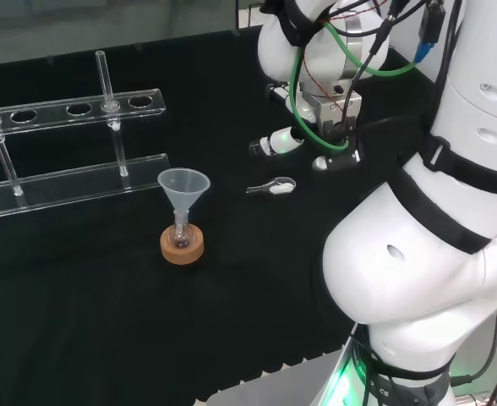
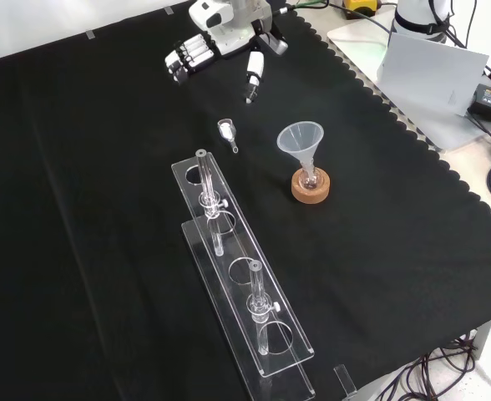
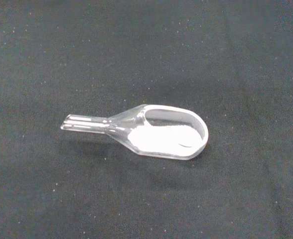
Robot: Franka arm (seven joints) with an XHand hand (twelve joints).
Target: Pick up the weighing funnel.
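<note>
The weighing funnel [image 1: 272,187] [image 2: 226,131] [image 3: 151,132] is a small clear scoop with a short stem. It lies flat on the black cloth with white powder in its bowl. My hand [image 1: 292,139] [image 2: 219,40] hovers above the cloth, just right of the weighing funnel in the head view and farther off in the front view. The hand is open, with its fingers [image 2: 187,58] relaxed and its thumb [image 2: 253,73] stretched out, holding nothing. Bare cloth lies between the hand and the weighing funnel.
The big funnel [image 1: 183,184] [image 2: 301,139] stands in a small flask on a cork ring [image 1: 182,246] [image 2: 311,187]. A clear rack [image 1: 73,110] [image 2: 239,277] with a few tubes stands beyond it in the head view. The arm's white links [image 1: 426,245] rise at the head view's right.
</note>
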